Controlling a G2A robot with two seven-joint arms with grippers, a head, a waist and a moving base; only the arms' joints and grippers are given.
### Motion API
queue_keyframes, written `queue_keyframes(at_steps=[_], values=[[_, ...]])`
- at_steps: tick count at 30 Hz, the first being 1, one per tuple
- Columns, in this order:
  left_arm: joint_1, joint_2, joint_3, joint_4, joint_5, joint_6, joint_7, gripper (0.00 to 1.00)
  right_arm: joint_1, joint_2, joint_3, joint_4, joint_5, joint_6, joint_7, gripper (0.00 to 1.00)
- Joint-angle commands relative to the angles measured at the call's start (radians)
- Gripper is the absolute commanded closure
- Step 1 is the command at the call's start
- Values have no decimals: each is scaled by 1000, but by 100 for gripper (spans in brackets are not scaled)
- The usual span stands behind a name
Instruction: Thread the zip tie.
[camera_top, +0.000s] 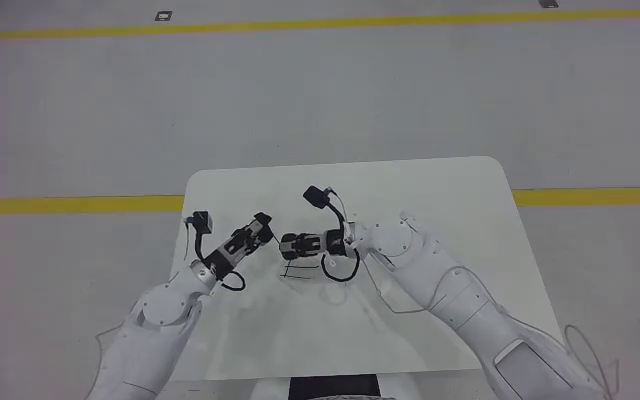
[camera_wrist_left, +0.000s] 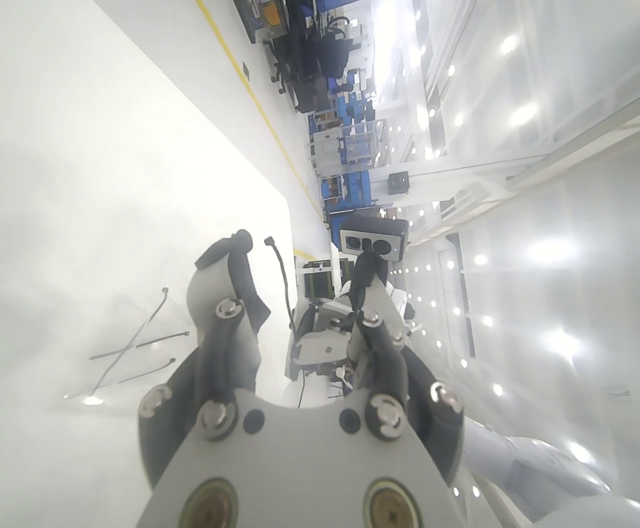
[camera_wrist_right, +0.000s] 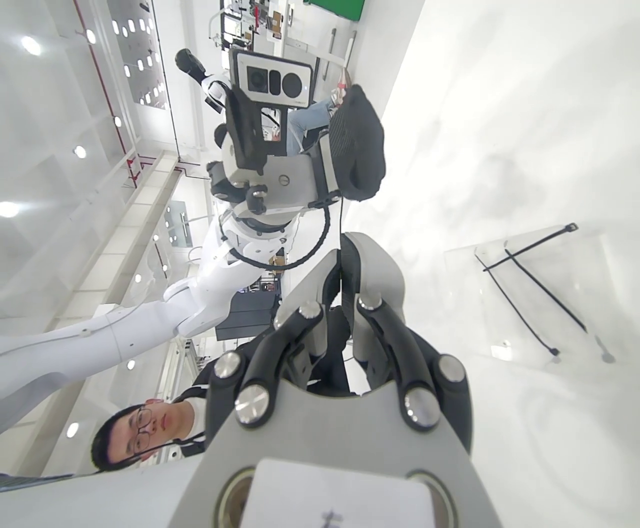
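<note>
From where I stand, the left gripper (camera_wrist_left: 305, 250) has its fingers spread wide, holding nothing. They are dark and rubbery on grey metal links, with bright screw heads at the joints. The zip tie (camera_wrist_left: 285, 285) stands up in the gap between them, touching neither. It is a thin black plastic strap with a slight curve, ending in a small square head at its free end.

The lower end of the strap runs into the right gripper (camera_wrist_right: 347, 250). Its fingers are pressed together on the strap, one with a dark ribbed pad and the other with a smooth grey shell. I cannot tell how much of the strap is hidden between them.

I judge that threading has not begun. The strap is unlooped and gripped at one end only, so the step in hand looks like getting a second grip. The next move probably calls for the left fingers to close squarely on the head end without knocking it aside. The strap looks springy and slippery, so it could easily twist away.

Beyond the right fingers and below them, the spare ties (camera_wrist_right: 542, 287) lie crossed over one another. They rest on a clear tray (camera_wrist_right: 590, 260), a glossy, flat, square-cornered sheet on the smooth white tabletop (camera_wrist_right: 500, 125).
</note>
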Motion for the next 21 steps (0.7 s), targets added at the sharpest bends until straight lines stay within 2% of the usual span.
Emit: queue_keyframes(at_steps=[1,21], values=[[2,0,4,0,-4,0,-8,64,-1,-1,2,2,2,0,-10,100],[0,-4,19,3,18,0,-12,80,-1,-6,3,7,12,7,-3,100]])
